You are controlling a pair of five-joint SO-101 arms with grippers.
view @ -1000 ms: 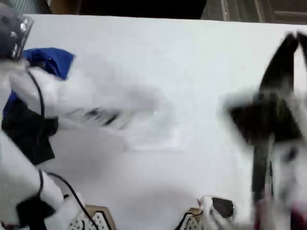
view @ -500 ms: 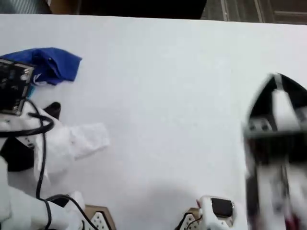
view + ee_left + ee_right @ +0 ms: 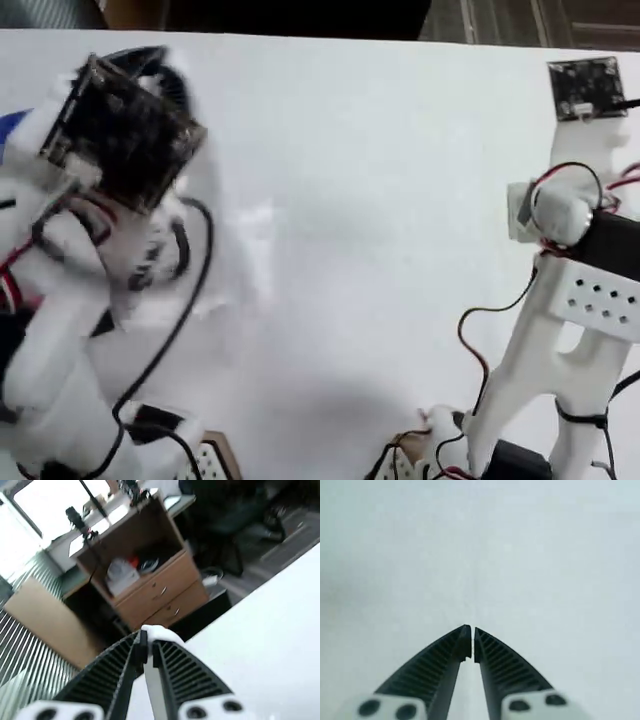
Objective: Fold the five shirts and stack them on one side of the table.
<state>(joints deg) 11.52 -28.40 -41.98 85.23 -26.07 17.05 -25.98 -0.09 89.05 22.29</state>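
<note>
Two arms (image 3: 60,350) (image 3: 560,320), two end effectors (image 3: 148,645) (image 3: 472,642), one white shirt (image 3: 157,634), one blue shirt (image 3: 10,128), one table (image 3: 400,200).

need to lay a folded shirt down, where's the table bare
The middle of the table, between the left arm and right arm, is bare. The left side is crowded with that arm and the white shirt.

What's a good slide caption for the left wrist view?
Left gripper shut on a white shirt above the table, wooden cabinet beyond.
</note>
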